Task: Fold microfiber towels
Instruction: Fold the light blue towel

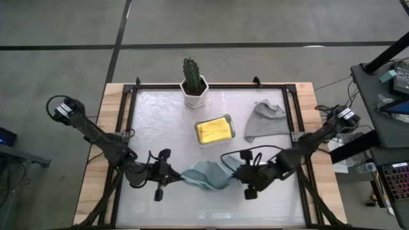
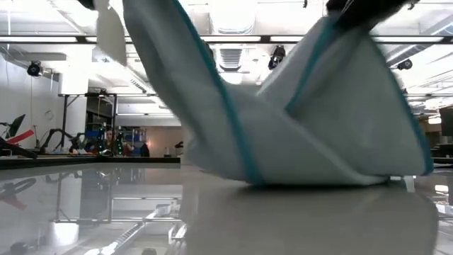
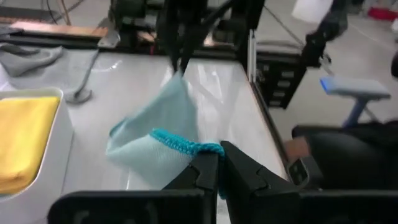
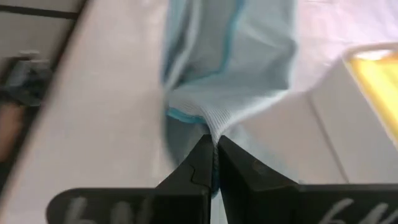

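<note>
A pale teal microfiber towel (image 1: 208, 174) hangs near the table's front edge between my left gripper (image 1: 181, 174) and my right gripper (image 1: 236, 172), each shut on one end of it. Its sagging middle (image 2: 318, 173) rests on the table. A yellow towel (image 1: 213, 130) lies folded in a white tray (image 1: 198, 137) at the table's middle. A grey towel (image 1: 265, 120) lies crumpled at the far right. My left gripper pinches the teal towel's hemmed edge (image 3: 186, 147) between its two fingers, coming from the table's left and slanting slightly down. That end is lifted clear, and the cloth falls away from it toward the table. My right gripper pinches a gathered bit of the towel's opposite end (image 4: 211, 127) between its two fingers, coming from the table's right and slanting down. That end is raised off the table, and the cloth spreads out below it; how many layers it holds I cannot tell.
A white pot with a cactus (image 1: 193, 86) stands at the far middle, just beyond the tray. A black frame (image 1: 128, 128) borders the glossy work surface. Bare surface lies left of the tray and along the near edge.
</note>
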{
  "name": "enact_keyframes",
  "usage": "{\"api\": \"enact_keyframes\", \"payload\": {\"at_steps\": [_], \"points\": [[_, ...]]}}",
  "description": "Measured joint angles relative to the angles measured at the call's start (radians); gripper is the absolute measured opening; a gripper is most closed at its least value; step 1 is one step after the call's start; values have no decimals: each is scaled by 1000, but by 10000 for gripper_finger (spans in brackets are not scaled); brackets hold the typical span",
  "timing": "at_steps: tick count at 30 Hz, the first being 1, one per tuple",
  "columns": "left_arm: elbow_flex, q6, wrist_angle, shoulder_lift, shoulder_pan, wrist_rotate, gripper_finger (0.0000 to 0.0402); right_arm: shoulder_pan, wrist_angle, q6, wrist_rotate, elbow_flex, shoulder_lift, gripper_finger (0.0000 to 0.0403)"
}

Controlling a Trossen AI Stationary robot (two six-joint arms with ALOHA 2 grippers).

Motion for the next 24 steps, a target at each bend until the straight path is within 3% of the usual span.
{"api": "enact_keyframes", "payload": {"at_steps": [3,13,24], "points": [[0,-12,-91,-34,-16,10,0,32,-9,-6,-47,0,-63,9],[-2,-87,-294,-142,-24,-19,0,122,-31,-26,-33,0,-241,9],[-38,-175,-450,-195,-23,-67,0,121,-335,224,250,-5,-260,9]]}}
